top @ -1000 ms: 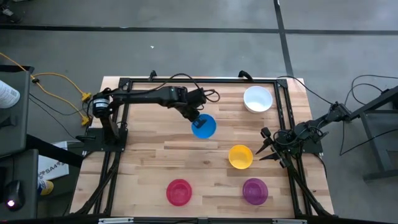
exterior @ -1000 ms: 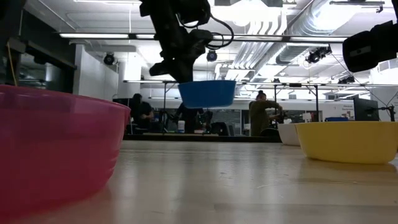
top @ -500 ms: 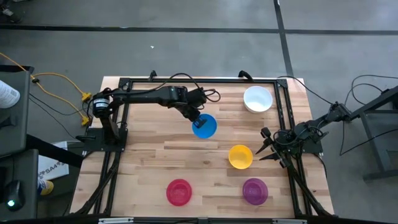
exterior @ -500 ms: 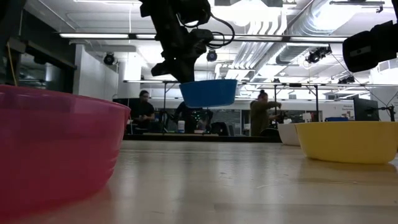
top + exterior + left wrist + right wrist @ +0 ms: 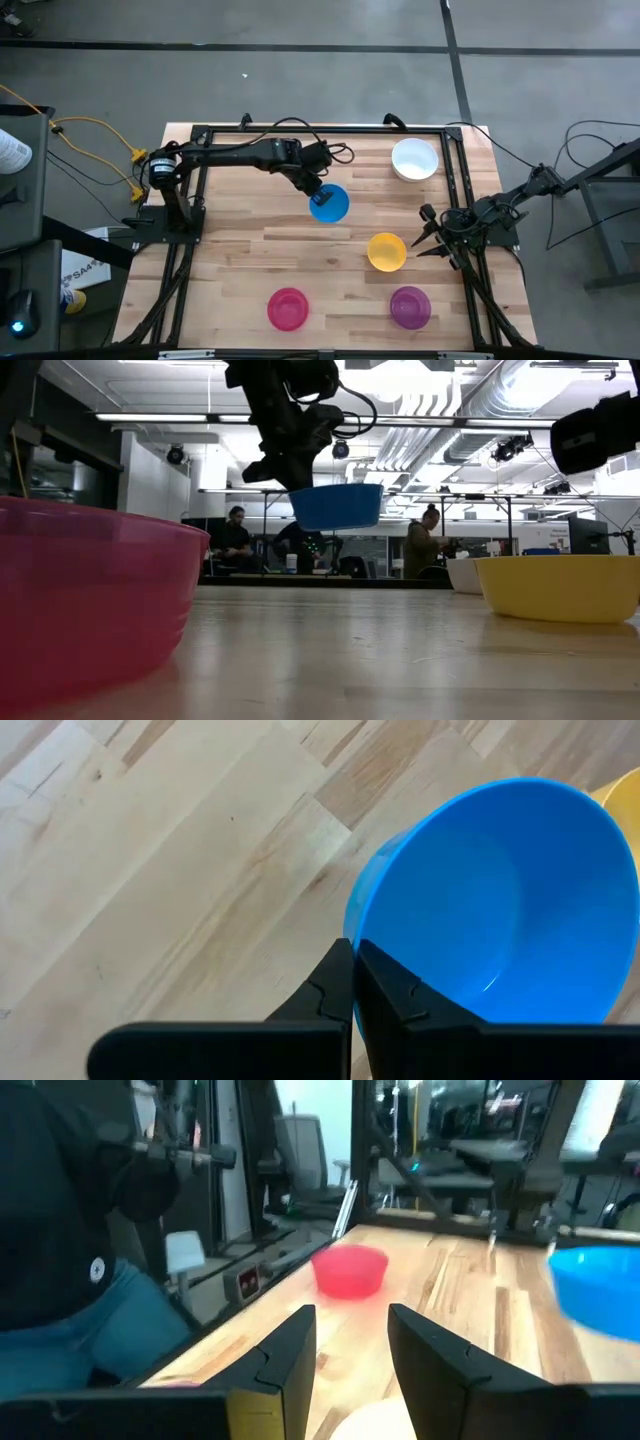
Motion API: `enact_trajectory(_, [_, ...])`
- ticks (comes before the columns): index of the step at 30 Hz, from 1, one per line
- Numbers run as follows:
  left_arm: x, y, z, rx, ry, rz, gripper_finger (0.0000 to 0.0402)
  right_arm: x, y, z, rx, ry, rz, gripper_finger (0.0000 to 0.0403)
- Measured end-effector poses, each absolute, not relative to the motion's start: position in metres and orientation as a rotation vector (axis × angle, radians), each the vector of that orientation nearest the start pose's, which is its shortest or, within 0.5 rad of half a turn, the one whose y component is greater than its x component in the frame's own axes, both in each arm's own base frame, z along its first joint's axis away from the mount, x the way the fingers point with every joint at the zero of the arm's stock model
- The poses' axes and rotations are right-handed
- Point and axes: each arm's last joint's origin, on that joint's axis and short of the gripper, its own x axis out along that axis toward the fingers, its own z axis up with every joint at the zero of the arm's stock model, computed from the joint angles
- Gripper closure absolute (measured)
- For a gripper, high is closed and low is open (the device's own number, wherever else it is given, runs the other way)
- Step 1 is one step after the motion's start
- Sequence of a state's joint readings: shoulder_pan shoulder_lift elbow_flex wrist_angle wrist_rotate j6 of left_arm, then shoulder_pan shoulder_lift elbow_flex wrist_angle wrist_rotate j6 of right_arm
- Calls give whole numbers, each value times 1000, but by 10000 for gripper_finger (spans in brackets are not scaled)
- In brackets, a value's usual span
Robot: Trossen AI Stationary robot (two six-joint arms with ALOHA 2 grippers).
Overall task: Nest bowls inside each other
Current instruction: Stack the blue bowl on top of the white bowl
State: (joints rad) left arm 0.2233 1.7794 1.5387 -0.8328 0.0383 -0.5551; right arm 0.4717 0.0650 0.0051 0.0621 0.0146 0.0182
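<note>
One blue bowl [image 5: 328, 203] — pinched aloft by left hand [image 5: 313, 187]

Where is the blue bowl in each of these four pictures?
High view: blue bowl mid-table, toward the far edge.
Low view: the bowl hangs clear above the tabletop, upper centre.
Left wrist view: it fills the right, rim pinched.
Right wrist view: right edge.
Shared landmark: the left gripper holding it.
</note>
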Motion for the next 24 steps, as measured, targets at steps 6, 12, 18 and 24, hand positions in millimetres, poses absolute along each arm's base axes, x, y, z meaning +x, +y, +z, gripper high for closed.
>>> enact_trajectory(6, [360,94,276,-684,996,506,401,93,38,176,119,-85,201,282])
enact_trajectory(12, [357,106,276,-726,979,550,401,94,33,179,132,-71,122,282])
enact_trajectory(18, [358,105,277,-726,962,541,401,102,31,190,103,-17,140,282])
enact_trajectory(24, [359,105,277,-746,956,551,401,116,29,208,47,44,130,282])
